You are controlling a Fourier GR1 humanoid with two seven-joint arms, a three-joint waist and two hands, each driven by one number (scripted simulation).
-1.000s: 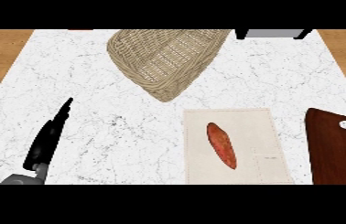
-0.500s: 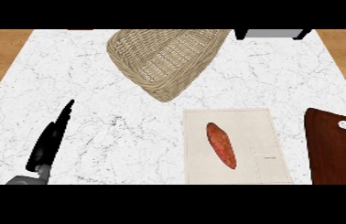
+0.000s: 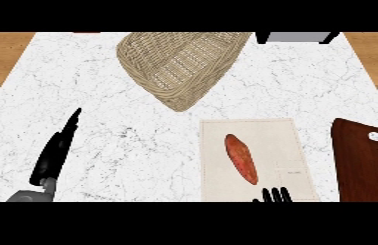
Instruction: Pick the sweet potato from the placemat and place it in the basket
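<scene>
An orange sweet potato (image 3: 241, 158) lies lengthwise on a beige placemat (image 3: 284, 139) at the lower right of the counter. A woven wicker basket (image 3: 181, 64) stands at the top centre, beyond the placemat. Only the fingertips of my right hand (image 3: 273, 195) show, at the lower edge just below the sweet potato, not touching it. My left hand (image 3: 53, 154) rests open at the lower left, fingers straight and pointing away, holding nothing.
A dark wooden board (image 3: 358, 159) lies at the right edge beside the placemat. A grey and black appliance (image 3: 295, 37) sits at the top right. The white marble counter (image 3: 133, 139) spreads between my hands and the basket.
My right hand's fingertips have come into view at the lower edge of the placemat. The left hand has barely shifted. The sweet potato and basket stay put.
</scene>
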